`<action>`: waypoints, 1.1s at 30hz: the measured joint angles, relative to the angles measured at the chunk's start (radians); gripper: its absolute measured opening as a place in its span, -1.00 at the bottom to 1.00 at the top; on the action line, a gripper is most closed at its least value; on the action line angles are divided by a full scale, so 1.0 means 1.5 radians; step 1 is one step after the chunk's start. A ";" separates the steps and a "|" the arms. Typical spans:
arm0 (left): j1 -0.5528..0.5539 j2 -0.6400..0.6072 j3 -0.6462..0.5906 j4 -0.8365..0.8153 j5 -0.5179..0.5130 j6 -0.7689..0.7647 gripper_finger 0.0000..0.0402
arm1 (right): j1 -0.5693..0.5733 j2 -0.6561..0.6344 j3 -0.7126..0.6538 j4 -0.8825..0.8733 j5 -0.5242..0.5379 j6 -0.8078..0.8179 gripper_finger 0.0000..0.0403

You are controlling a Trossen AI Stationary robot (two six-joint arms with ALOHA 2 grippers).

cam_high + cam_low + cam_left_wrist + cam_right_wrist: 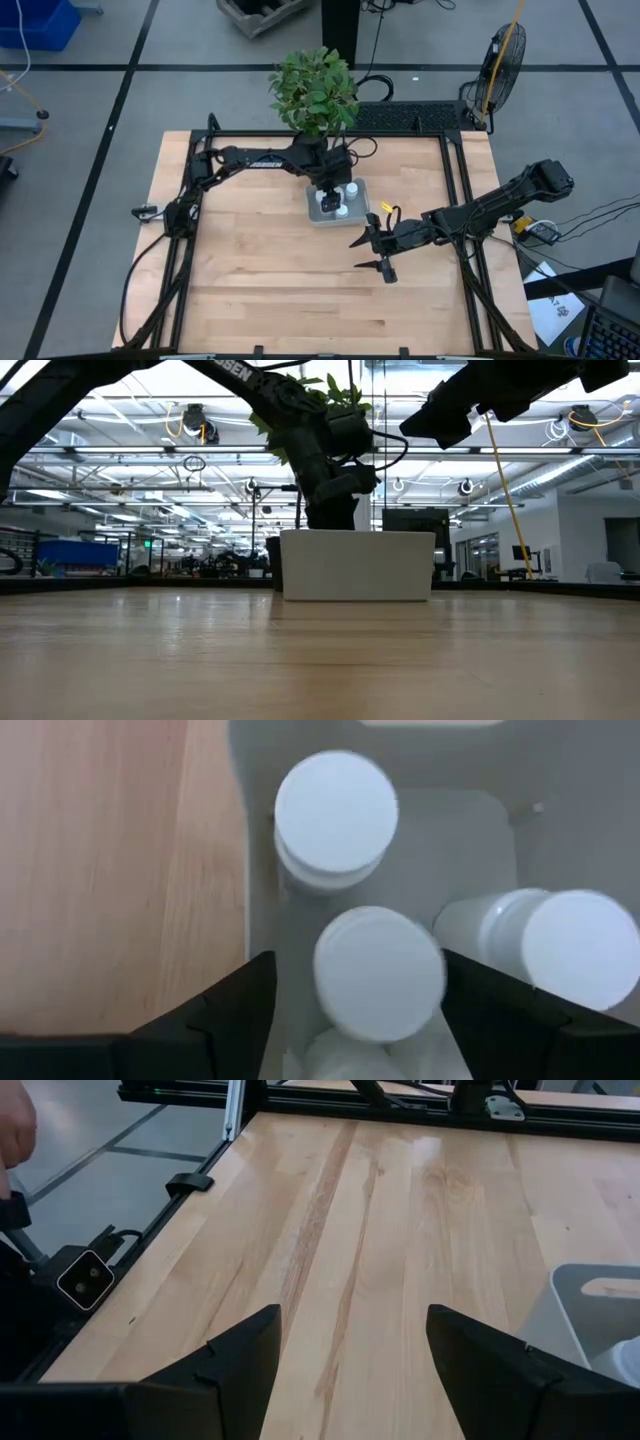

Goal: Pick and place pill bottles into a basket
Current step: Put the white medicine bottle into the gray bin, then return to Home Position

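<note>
The basket (pixel 318 214), a pale tray, sits on the table in front of the potted plant; it also shows in the low view (pixel 357 565). My left gripper (pixel 357 960) hangs over it, pointing down, open. Several white pill bottles stand in the basket: one (pixel 336 812) beyond the fingers, one (pixel 380 975) between them, one tilted (pixel 560 945) beside them. A gap shows between the middle bottle and one finger (pixel 235 1010). My right gripper (pixel 372 255) is open and empty above the bare table, to the right of the basket and nearer the near edge.
A dark pot with a green plant (pixel 314 90) stands just behind the basket. The basket's corner (pixel 590 1305) shows in the right wrist view. A person's hand (pixel 15 1125) shows beyond the table's edge. Bare wood (pixel 260 270) lies toward the near side.
</note>
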 joint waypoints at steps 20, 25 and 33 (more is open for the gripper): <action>-0.040 -0.160 0.000 -0.089 0.129 0.020 0.11 | 0.001 0.000 0.000 -0.001 0.000 0.034 0.20; -0.120 -0.231 -0.023 -0.117 0.124 0.031 -0.16 | 0.011 0.000 0.000 -0.007 0.000 0.046 0.10; -0.299 -0.344 -0.251 0.148 0.059 -0.027 -0.94 | 0.058 0.000 0.000 0.005 0.021 0.037 -0.81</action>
